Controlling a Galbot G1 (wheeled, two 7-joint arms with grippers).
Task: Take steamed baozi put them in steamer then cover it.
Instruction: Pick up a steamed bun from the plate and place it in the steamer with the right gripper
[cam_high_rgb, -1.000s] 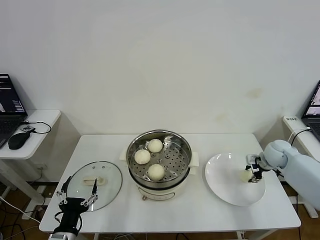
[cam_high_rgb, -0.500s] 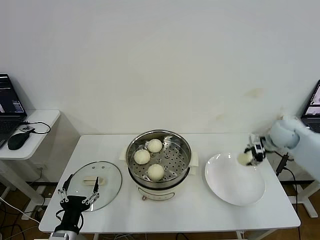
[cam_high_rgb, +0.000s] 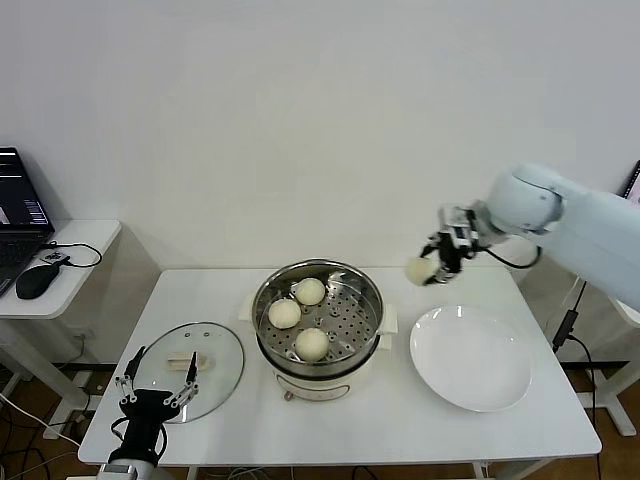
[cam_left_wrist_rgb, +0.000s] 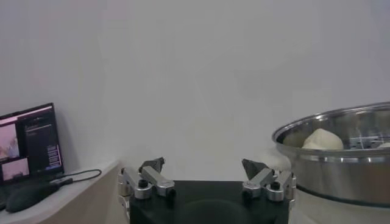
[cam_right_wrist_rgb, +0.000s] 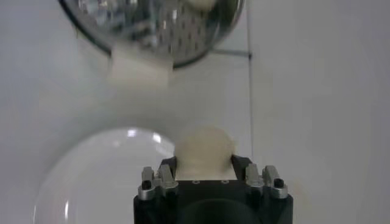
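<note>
The right claw (cam_high_rgb: 432, 262) is closed on one steamed baozi (cam_high_rgb: 418, 270), held in the air just right of the steamer (cam_high_rgb: 318, 318) and behind the white plate (cam_high_rgb: 470, 358). Three more baozi (cam_high_rgb: 312, 343) sit on the steamer's perforated tray. The left claw (cam_high_rgb: 158, 392) waits with its fingers spread wide and empty at the near edge of the cover (cam_high_rgb: 190, 358), which lies on the table (cam_high_rgb: 400, 425) left of the steamer.

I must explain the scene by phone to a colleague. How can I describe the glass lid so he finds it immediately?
Start at the shiny steamer in the middle of the white table. The cover lies flat on the table on the robot's left of it, just beyond the open left tool. Unlike the white plate on the other side, it is clear glass with a cream handle.
</note>
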